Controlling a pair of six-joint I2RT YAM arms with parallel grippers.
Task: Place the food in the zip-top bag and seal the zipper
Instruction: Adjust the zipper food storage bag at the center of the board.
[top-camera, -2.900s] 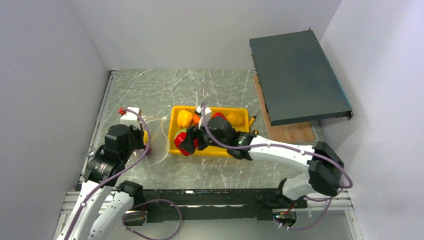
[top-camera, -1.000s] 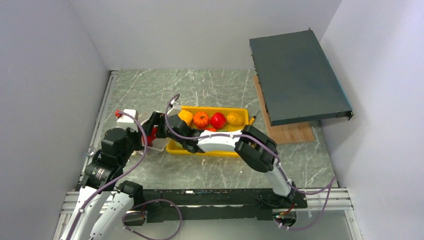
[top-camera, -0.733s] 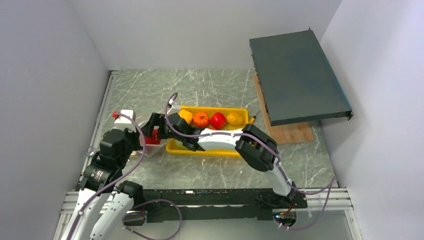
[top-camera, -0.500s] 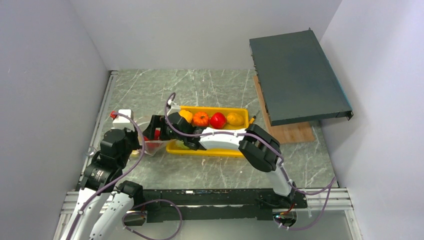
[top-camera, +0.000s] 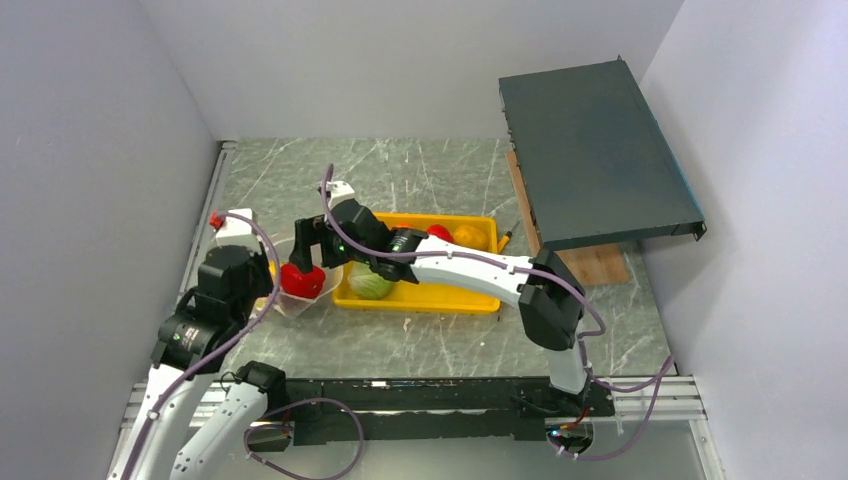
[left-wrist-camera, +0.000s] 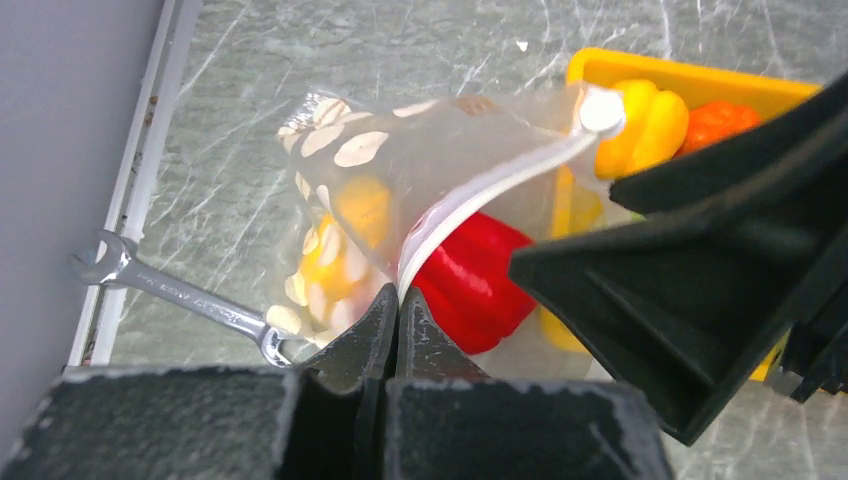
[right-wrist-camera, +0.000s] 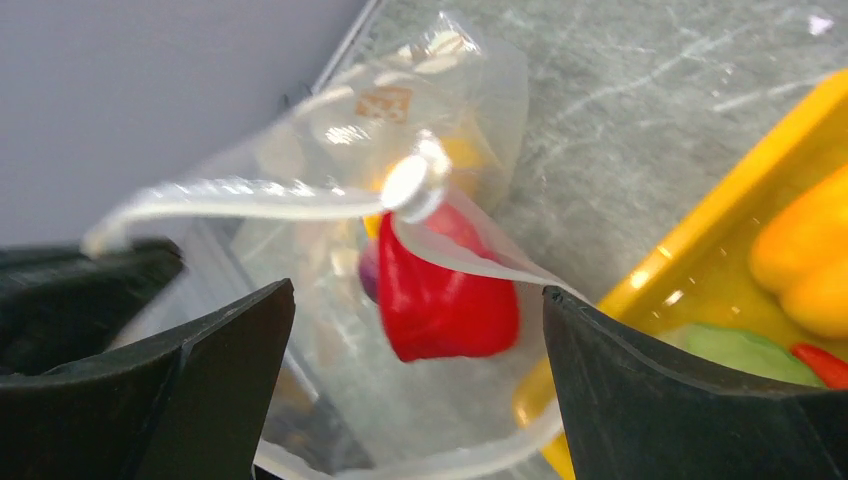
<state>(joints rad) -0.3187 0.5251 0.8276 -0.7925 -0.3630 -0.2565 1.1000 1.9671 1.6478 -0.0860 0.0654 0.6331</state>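
On the counter (top-camera: 430, 180), the zip-top bag (left-wrist-camera: 380, 160) lies just left of the tray (top-camera: 440, 298)
The pepper (left-wrist-camera: 470, 280) sits inside the bag; the cabbage (top-camera: 369, 281) in the tray's near-left corner; a wrench (left-wrist-camera: 180, 297) left of the bag

There is one clear dotted bag (left-wrist-camera: 380, 160). Inside it lies one red pepper (left-wrist-camera: 470, 285). One yellow piece (left-wrist-camera: 360, 205) shows clearly in there too; whether more sit behind it cannot be told.

There is one yellow tray (top-camera: 450, 297), and six pieces of food can be counted in it: one yellow pepper (left-wrist-camera: 645, 115), one pumpkin (left-wrist-camera: 720, 120), one cabbage (top-camera: 369, 283), one red chili, one tomato (top-camera: 438, 232) and one yellow-orange piece (top-camera: 468, 237).

On the table there are also one wrench (left-wrist-camera: 170, 295), one dark flat panel (top-camera: 595, 150) and one wooden board (top-camera: 580, 266).

There are two arms, the left arm (top-camera: 190, 335) and the right arm (top-camera: 470, 270).
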